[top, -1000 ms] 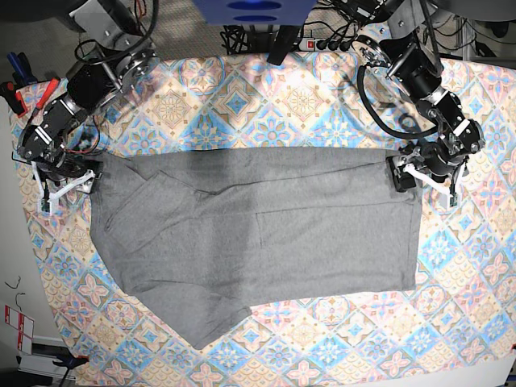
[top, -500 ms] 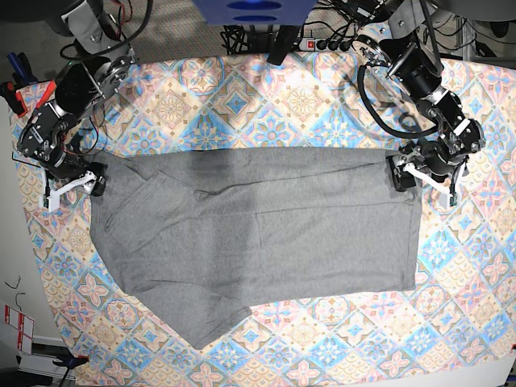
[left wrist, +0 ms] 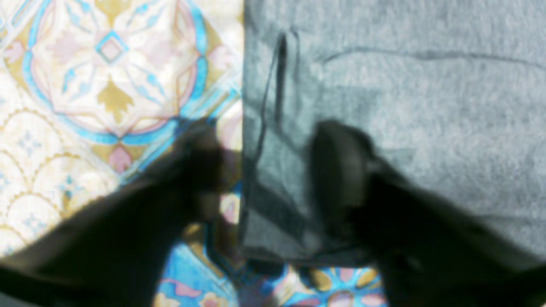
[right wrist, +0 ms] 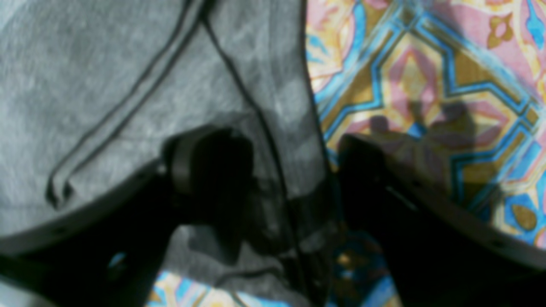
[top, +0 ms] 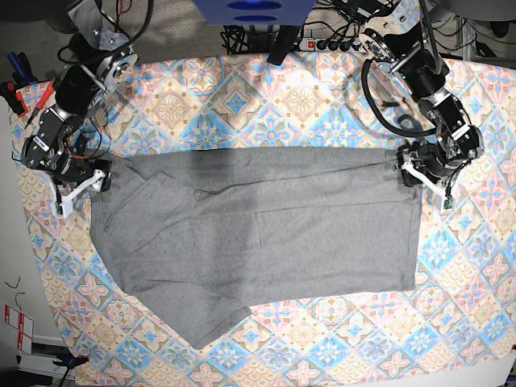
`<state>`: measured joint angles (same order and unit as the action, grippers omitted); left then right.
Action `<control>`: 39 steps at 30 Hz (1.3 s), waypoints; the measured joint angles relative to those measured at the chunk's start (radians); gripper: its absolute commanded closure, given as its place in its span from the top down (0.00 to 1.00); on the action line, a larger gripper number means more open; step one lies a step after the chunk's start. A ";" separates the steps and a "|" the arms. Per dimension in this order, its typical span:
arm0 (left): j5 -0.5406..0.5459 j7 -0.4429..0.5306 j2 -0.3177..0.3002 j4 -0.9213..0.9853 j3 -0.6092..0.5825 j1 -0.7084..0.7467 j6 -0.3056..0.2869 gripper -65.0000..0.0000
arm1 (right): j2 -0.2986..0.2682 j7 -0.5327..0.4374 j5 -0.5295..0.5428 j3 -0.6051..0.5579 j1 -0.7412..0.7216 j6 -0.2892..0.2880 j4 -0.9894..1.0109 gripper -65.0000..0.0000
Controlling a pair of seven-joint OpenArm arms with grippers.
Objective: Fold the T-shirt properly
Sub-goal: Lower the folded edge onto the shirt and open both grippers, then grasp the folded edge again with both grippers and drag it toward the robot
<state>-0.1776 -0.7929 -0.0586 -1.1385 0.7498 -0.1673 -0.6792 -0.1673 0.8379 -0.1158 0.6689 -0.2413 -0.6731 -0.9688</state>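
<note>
The grey T-shirt (top: 258, 234) lies flat across the patterned tablecloth (top: 242, 105), with one sleeve pointing toward the front left. At the shirt's far right corner, my left gripper (top: 423, 176) straddles the edge. In the left wrist view, one of the left gripper's (left wrist: 268, 166) fingers is on the cloth and the other on the T-shirt (left wrist: 426, 98); the jaws stand apart. My right gripper (top: 81, 189) is at the far left corner. In the right wrist view, the right gripper (right wrist: 290, 175) is open across the T-shirt's (right wrist: 106, 64) hem.
Cables and a power strip (top: 330, 42) lie beyond the table's back edge. Red and blue tools (top: 20, 85) sit off the left side. The tablecloth's front edge (top: 322, 377) runs close below the shirt's sleeve.
My right gripper has slid right onto the shirt's left corner. The left gripper's jaws have narrowed around the right corner's edge. The shirt itself has not shifted.
</note>
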 measured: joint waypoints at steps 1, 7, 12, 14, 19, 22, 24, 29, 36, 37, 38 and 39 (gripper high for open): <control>0.003 0.001 0.002 0.000 0.000 0.002 0.001 0.33 | 0.005 0.002 -0.003 -0.010 0.011 0.000 -0.018 0.39; 0.000 0.002 0.014 -0.001 -0.002 0.001 0.002 0.11 | 0.026 0.014 -0.006 -0.052 0.060 0.003 -0.087 0.09; -0.001 0.001 0.019 -0.001 -0.003 0.002 0.002 0.00 | 0.023 0.018 -0.007 -0.069 0.064 0.005 -0.090 0.03; 0.003 0.004 0.019 -0.001 -0.003 0.008 0.002 0.00 | 0.023 -0.001 0.002 -0.069 0.079 0.009 -0.093 0.02; 0.044 0.053 0.019 -0.006 -0.002 0.049 0.001 0.00 | 0.013 -0.023 0.027 -0.069 0.105 0.004 -0.094 0.02; 0.064 0.081 0.019 -0.009 -0.002 0.077 0.000 0.00 | 0.008 -0.019 0.048 -0.070 0.140 -0.013 -0.122 0.02; 0.081 0.089 0.016 -0.011 -0.002 0.095 -0.007 0.00 | 0.016 -0.014 0.054 -0.056 0.173 -0.024 -0.158 0.03; 0.090 0.079 0.021 -0.077 -0.007 0.160 -0.018 0.00 | 0.028 0.002 0.065 -0.002 0.235 -0.039 -0.229 0.03; 0.077 0.041 0.055 -0.256 -0.009 0.305 -0.028 0.00 | 0.027 0.084 0.064 0.012 0.301 -0.042 -0.312 0.03; 0.078 0.053 0.055 -0.256 -0.009 0.317 -0.029 0.00 | 0.029 0.090 0.060 0.012 0.314 -0.041 -0.328 0.03; 0.083 0.058 0.054 -0.257 -0.009 0.327 -0.029 0.00 | 0.032 0.093 0.055 0.012 0.327 -0.041 -0.344 0.03; 0.085 0.062 0.052 -0.260 -0.010 0.337 -0.029 0.00 | 0.032 0.092 0.057 0.012 0.340 -0.041 -0.354 0.03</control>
<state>-0.0921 -0.7311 -0.0063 -1.3987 0.7399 0.1696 -0.7082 -0.1352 0.9295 -0.0589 0.6807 0.0990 -0.7139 -1.3224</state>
